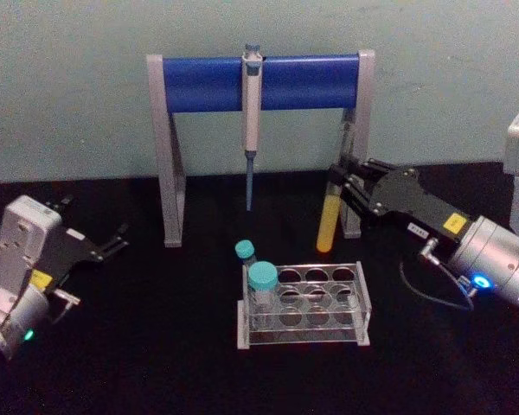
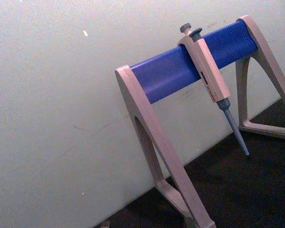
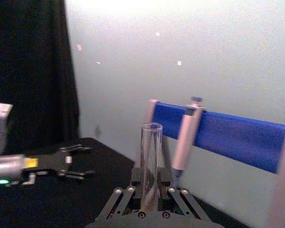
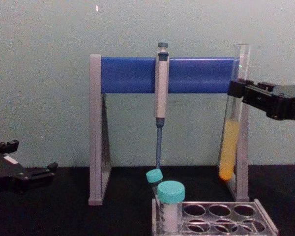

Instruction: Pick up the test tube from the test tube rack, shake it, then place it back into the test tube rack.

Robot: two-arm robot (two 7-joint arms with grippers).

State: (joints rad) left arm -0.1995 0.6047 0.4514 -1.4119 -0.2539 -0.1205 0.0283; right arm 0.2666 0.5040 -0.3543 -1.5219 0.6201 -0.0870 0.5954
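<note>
Hanging upright, test tube (image 1: pixel 327 226) is clamped by right gripper (image 1: pixel 337 179) fingers, above and behind test tube rack (image 1: pixel 303 338); left gripper (image 1: pixel 90 223) parked, fingers apart.

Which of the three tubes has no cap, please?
The long clear glass tube with yellow liquid, held by the right pincer; both shorter tubes carry teal caps.
</note>
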